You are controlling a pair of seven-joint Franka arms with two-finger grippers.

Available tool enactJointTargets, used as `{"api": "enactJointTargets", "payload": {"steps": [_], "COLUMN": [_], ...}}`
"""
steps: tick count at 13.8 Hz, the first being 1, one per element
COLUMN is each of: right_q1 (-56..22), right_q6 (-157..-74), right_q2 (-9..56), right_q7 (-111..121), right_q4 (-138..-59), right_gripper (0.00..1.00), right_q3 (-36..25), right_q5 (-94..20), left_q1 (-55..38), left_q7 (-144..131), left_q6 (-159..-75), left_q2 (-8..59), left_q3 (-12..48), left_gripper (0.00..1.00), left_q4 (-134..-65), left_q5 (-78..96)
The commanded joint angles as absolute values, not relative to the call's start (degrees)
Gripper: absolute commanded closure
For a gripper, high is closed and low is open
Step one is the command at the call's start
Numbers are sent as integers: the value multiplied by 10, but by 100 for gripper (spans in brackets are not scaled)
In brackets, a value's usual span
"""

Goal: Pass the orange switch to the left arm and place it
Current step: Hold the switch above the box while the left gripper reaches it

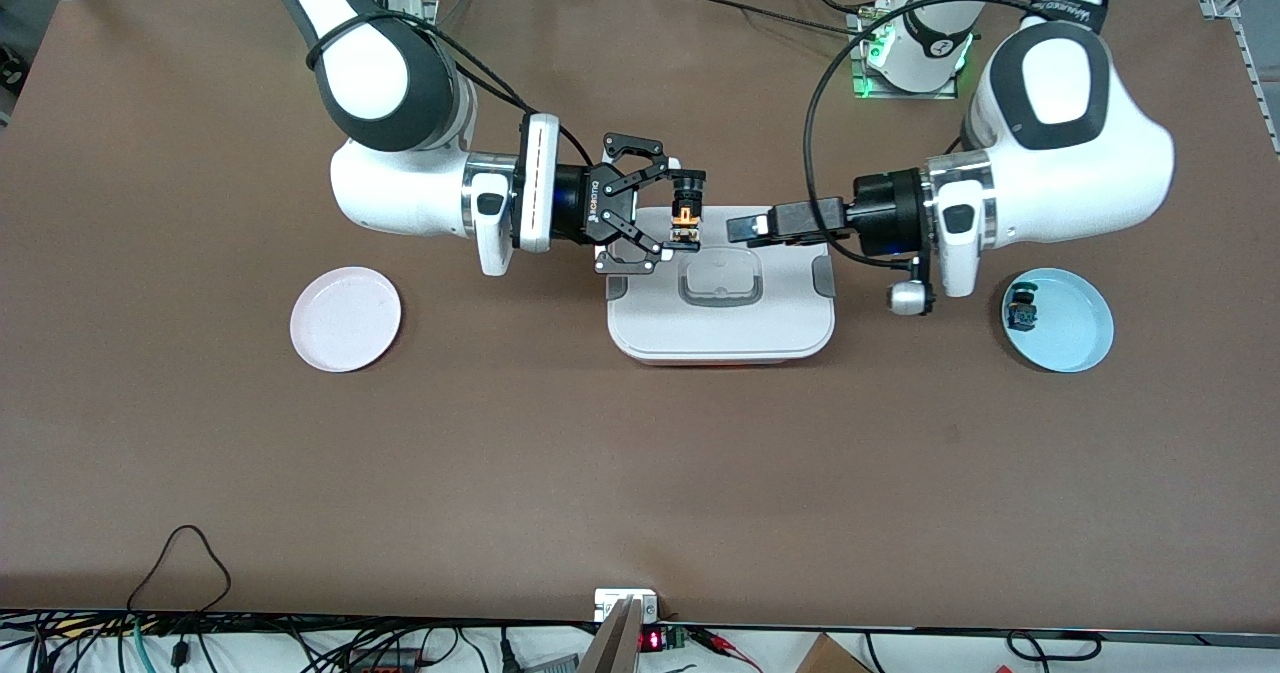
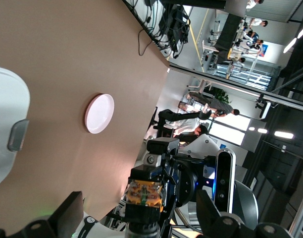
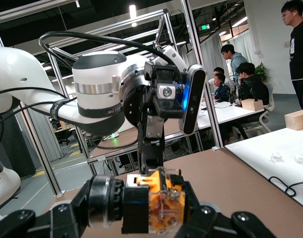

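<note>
now the right gripper (image 1: pixel 676 211) pinches the small orange-bodied push-button switch (image 1: pixel 685 215) over the large white lidded box (image 1: pixel 720 325). the left gripper (image 1: pixel 742 227), fingers spread, hovers beside it; a misaligned closure could knock the switch onto the box.

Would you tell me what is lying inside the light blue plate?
Inside the light blue plate, toward the left arm's end of the table, sits one small blue-bodied switch. The rest of the plate's surface shows bare; the switch's underside is hidden.
</note>
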State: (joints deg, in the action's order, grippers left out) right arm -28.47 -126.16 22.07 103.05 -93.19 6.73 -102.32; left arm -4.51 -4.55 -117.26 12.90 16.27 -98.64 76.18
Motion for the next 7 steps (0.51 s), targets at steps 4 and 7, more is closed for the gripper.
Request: {"api": "enactJointTargets", "payload": {"steps": [4,7], "right_q1": [-291,-293], "right_q6": [-1271,-1272], "right_q2": [227,227], "right_q7": [1041,1041], "right_q4": [-918,-918], "right_gripper": [100,100], "right_q3": [66,65], "right_q5": [-1038,-1038], "left_q1": [-71,-69], "left_q7": [-25,-16], "left_q6": [-1192,-1192], "left_q2": [141,148], "left_q3": [184,192], "left_gripper": [1,16], "left_q4": [-985,-983], "left_q5": [788,788]}}
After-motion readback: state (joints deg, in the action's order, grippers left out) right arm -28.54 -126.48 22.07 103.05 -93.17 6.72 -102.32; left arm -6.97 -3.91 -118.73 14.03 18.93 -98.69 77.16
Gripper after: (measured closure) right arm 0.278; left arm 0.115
